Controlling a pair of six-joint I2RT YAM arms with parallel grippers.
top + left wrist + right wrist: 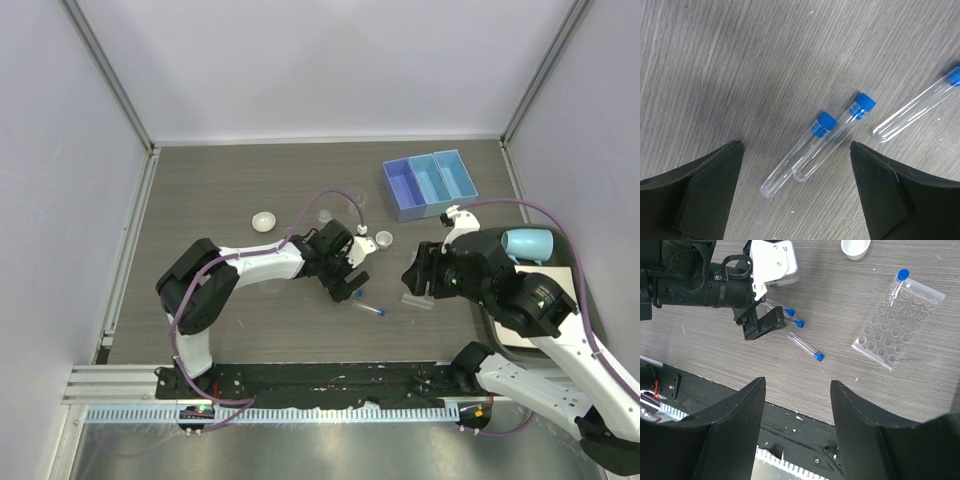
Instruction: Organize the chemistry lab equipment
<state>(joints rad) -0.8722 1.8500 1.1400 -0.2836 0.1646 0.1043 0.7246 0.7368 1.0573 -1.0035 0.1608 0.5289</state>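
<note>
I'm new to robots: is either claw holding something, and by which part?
Neither. The left gripper hangs open over two loose blue-capped tubes; the right gripper is open, empty.

Pale blue mug and white sheet

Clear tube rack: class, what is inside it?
One blue-capped tube stands in a corner hole of the rack; the other holes look empty. From the right wrist, nothing hides it.

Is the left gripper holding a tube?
No, the left gripper is open, and two tubes lie on the table between its fingers.
</note>
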